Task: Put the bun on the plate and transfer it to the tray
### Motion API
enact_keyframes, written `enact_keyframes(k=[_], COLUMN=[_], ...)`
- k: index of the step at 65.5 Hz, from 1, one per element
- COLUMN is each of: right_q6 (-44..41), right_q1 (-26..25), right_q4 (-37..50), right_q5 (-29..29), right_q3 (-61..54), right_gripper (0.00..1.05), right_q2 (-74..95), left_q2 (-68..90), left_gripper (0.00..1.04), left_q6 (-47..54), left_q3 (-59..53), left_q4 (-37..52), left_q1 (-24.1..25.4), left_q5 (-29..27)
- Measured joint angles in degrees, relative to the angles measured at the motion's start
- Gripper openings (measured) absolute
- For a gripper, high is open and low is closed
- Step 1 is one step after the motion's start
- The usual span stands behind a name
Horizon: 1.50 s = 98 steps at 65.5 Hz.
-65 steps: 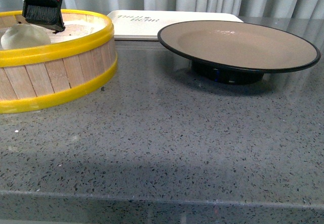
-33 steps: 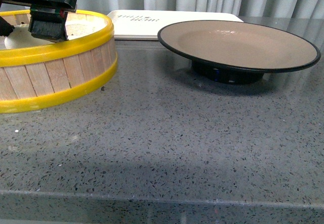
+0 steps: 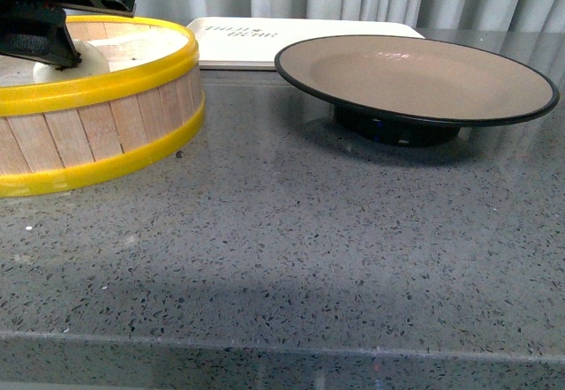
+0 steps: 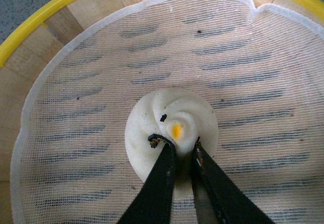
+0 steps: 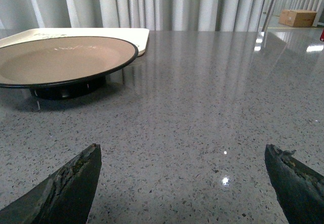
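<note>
The white pleated bun (image 4: 188,107) lies on the mesh liner inside the yellow-rimmed wooden steamer basket (image 3: 115,116). My left gripper (image 4: 176,142) is shut on the bun, its two black fingers pinching the bun's near side beside the yellow-dotted twisted top. In the front view the left gripper (image 3: 48,46) reaches down into the basket, and a good part of the bun (image 3: 88,57) shows behind the rim. The tan plate with a black rim (image 3: 415,77) stands empty at the right. Behind it lies the cream tray (image 3: 291,33). My right gripper (image 5: 182,153) hangs open over bare countertop.
The white mesh liner (image 4: 101,82) covers the basket floor. The grey speckled countertop (image 3: 309,249) stretches in front of the basket and the plate. Grey curtains hang behind the tray. In the right wrist view the plate (image 5: 61,57) and the tray (image 5: 101,31) sit far off.
My left gripper has moved a little right and lowered into the basket, and it now grips the bun. The plate and the tray have not moved.
</note>
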Motion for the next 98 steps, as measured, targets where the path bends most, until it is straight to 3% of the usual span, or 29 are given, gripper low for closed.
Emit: enact_keyframes(k=[30,62,79,98], right_q6=[0.0,0.0,0.0,0.0], right_q1=[0.0,0.0,0.0,0.0], right_q4=[0.0,0.0,0.0,0.0], right_q5=[0.0,0.0,0.0,0.0], right_q3=[0.0,0.0,0.0,0.0], right_gripper=[0.96,0.96,0.96,0.96], right_q2=[0.0,0.0,0.0,0.0], left_q2=[-0.8,16.5,19.4,25.4], left_gripper=[0.04,0.04,0.04,0.04], left_q6=[3.6,7.0,8.5,8.7], left_q3=[9.4,34.7,34.7,34.0], left_q4=[-3.3,-9.1,-8.5,-7.8], left_q1=[-4.0,-22.7,-29.2,-29.6], left_q5=[-1.2,-3.8,-4.2,-7.2])
